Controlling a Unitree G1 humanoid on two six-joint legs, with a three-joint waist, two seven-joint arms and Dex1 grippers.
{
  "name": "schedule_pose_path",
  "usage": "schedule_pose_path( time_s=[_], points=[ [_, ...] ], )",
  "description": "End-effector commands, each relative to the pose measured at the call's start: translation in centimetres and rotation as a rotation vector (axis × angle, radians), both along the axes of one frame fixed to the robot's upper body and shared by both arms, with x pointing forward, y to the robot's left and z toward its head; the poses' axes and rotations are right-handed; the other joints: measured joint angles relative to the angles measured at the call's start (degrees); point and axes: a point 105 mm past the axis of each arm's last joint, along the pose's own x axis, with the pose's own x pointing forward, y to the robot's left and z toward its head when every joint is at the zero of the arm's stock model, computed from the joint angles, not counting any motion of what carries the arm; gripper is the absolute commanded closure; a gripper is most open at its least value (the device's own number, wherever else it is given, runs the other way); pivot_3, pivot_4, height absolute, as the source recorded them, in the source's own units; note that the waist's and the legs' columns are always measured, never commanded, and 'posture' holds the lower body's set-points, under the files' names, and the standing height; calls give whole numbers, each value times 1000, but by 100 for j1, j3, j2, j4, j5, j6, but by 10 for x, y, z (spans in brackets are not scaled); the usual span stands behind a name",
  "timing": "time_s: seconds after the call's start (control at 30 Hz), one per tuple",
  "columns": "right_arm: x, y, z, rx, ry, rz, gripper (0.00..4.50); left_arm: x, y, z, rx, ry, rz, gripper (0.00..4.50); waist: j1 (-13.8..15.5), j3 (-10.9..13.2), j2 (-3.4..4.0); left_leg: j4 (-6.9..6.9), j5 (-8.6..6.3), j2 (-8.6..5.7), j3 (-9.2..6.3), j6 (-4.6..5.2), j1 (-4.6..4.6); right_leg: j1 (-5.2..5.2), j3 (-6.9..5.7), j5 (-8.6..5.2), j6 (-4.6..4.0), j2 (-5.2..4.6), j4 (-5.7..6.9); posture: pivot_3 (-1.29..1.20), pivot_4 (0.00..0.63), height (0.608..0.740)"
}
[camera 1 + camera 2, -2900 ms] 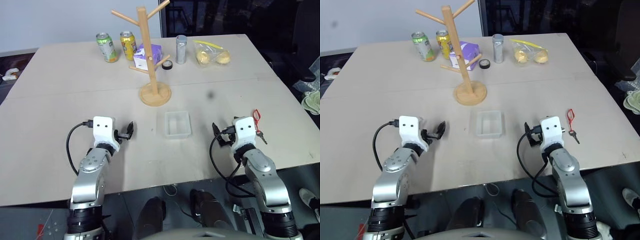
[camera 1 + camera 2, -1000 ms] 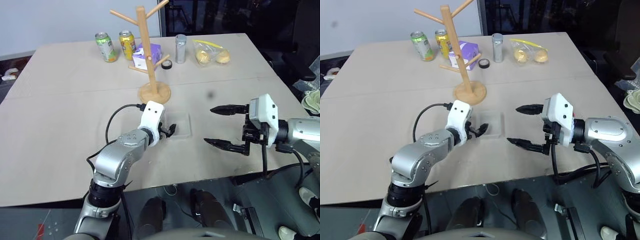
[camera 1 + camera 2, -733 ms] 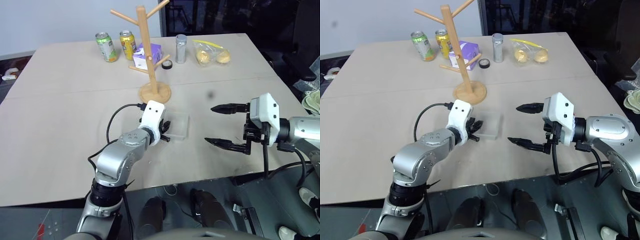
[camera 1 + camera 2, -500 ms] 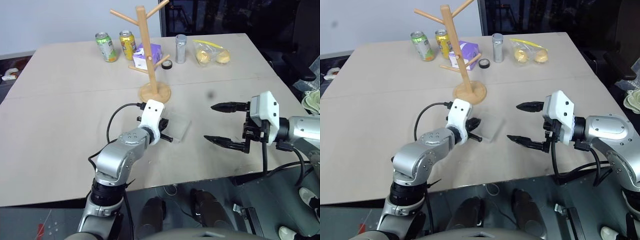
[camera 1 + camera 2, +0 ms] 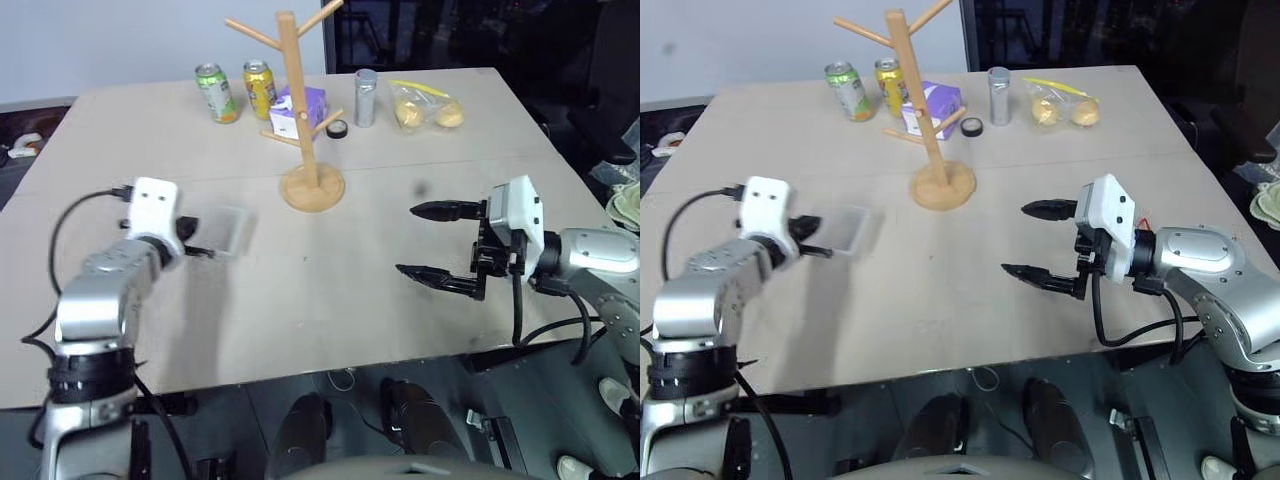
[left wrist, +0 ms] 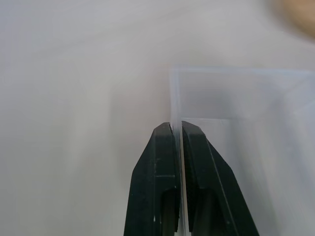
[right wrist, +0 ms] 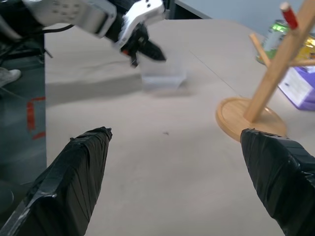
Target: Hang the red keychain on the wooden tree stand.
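I pick the tall light-wood tree stand (image 5: pixel 305 110) with its round base and slanted pegs as my marker. It stands upright on the wide pale bench (image 5: pixel 330 290), toward the far side.

Far to the left of the stand, and nearer to me, is my left pincer (image 5: pixel 205 252). Its two black fingers (image 6: pixel 160 182) are pressed tight together on the thin wall of a small see-through plastic box (image 5: pixel 227 231). The box sits in the pincer's grip, about level, with its open side facing up.

Behind the stand, along the far edge of the bench, I see a green drink can (image 5: pixel 211 91) and a yellow drink can (image 5: pixel 258 88), both to the left of the pole. Just behind the pole is a purple and white carton (image 5: pixel 298 108). A small black ring of tape (image 5: pixel 338 129) lies to the right of the pole, then a silver metal can (image 5: pixel 365 97), then a clear bag with yellow food inside (image 5: pixel 425 112).

Well to the right of the stand, and nearer to me, is my right pincer (image 5: pixel 434 243). Its fingers are spread very wide with nothing between them, and they point back toward the stand.

A tiny bit of the red cord keychain (image 5: pixel 1141 223) peeks out on the bench just behind that right pincer's white block, far to the right of the stand. It is not on any peg.
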Motion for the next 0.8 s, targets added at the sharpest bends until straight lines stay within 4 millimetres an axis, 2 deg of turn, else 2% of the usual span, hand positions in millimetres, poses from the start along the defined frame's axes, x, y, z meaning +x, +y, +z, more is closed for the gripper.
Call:
schedule_pose_path(
  time_s=[0.03, 0.13, 0.27, 0.33, 0.5, 0.53, 0.63, 0.8],
  points=[
    [0, 4, 9, 4, -48, 19, 0, 18, 22, 38, -25, -177, 59, 4431, 16, 0, -4, 2, 0, -3, 0, 0, -4, 0, -2, 1, 1, -6, -1, 0, 150, 740],
    [1, 6, 12, 6, -56, 25, 0, 33, 35, 44, -119, -226, 128, 4431, 31, 1, -5, 3, 0, -6, 0, 0, -11, -2, -5, 6, 9, -12, -7, 0, 150, 740],
    [1, 7, 15, 3, -63, 23, 0, 45, 49, 24, -226, -197, 235, 4431, 19, 1, -5, -6, 0, -7, -2, 0, -10, -4, -8, 16, 24, -16, -11, 0, 150, 740],
    [1, 5, 15, 2, -63, 14, 0, 48, 52, 12, -257, -163, 279, 4431, 0, 1, -5, -9, -1, -6, -2, 0, -10, -4, -9, 16, 23, -17, -11, 0, 150, 740],
    [0, 4, 15, 3, -59, 3, 0, 53, 53, 0, -260, -122, 312, 4431, 0, 4, -14, -4, 0, -6, -9, 0, -14, -3, -17, 17, 24, -19, -9, 0, 150, 740],
    [0, 4, 14, 3, -58, 2, 0, 54, 52, -1, -255, -118, 312, 3979, -1, 4, -14, -2, 0, -7, -10, 0, -14, -3, -17, 18, 25, -19, -7, 0, 150, 740],
    [0, 4, 14, 5, -55, -4, 0, 55, 51, 3, -254, -131, 306, 3262, -14, 4, -15, -1, 0, -6, -9, 0, -12, -3, -17, 18, 25, -19, -3, 0, 150, 740],
    [-1, 3, 15, 18, -43, -20, 0, 48, 58, 24, -243, -166, 297, 1062, -35, 4, -15, -1, 0, -6, -11, 0, -13, -3, -18, 18, 25, -18, -2, 0, 150, 740]
  ],
)
